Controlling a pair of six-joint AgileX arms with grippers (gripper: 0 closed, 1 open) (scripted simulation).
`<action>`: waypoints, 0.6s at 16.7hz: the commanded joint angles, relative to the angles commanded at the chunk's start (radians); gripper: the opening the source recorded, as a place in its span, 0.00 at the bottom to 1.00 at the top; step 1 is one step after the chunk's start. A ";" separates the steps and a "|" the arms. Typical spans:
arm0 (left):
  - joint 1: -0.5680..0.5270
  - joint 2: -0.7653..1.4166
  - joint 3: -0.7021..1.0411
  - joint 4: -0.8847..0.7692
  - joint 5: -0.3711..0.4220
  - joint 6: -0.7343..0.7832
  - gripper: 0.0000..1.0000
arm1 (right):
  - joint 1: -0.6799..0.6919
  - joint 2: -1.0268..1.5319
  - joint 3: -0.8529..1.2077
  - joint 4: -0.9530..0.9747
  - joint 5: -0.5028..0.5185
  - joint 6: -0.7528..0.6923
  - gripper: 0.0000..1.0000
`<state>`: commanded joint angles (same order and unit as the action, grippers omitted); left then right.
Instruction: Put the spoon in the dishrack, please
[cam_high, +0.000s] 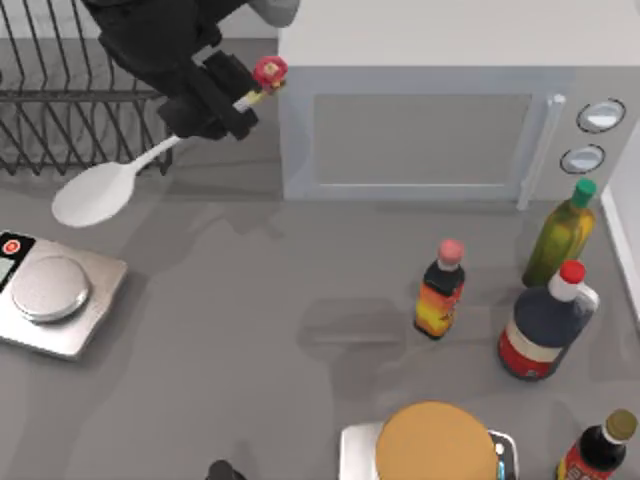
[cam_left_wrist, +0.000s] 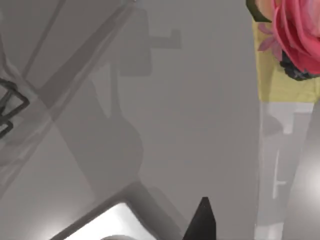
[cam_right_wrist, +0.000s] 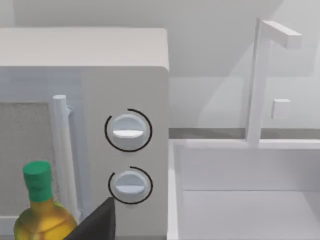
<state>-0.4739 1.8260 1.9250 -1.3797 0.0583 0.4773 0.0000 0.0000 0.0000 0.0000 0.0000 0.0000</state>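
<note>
Above the table's rear left, left gripper (cam_high: 232, 100) clamps the spoon (cam_high: 128, 182) near its knob; the long bowl could snag the dishrack (cam_high: 60, 105) bars.

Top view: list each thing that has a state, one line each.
spoon: held aloft, tilted, outside the rack
left gripper: shut on the spoon's handle
dishrack: holds nothing visible
microwave: door closed
bottles: upright, capped
scale: platform bare
</note>
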 joint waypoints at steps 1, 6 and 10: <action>0.039 -0.053 -0.046 0.067 0.010 -0.028 0.00 | 0.000 0.000 0.000 0.000 0.000 0.000 1.00; 0.272 -0.374 -0.338 0.500 0.063 -0.193 0.00 | 0.000 0.000 0.000 0.000 0.000 0.000 1.00; 0.465 -0.657 -0.583 0.862 0.106 -0.327 0.00 | 0.000 0.000 0.000 0.000 0.000 0.000 1.00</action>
<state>-0.0092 1.1691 1.3422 -0.5180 0.1643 0.1505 0.0000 0.0000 0.0000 0.0000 0.0000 0.0000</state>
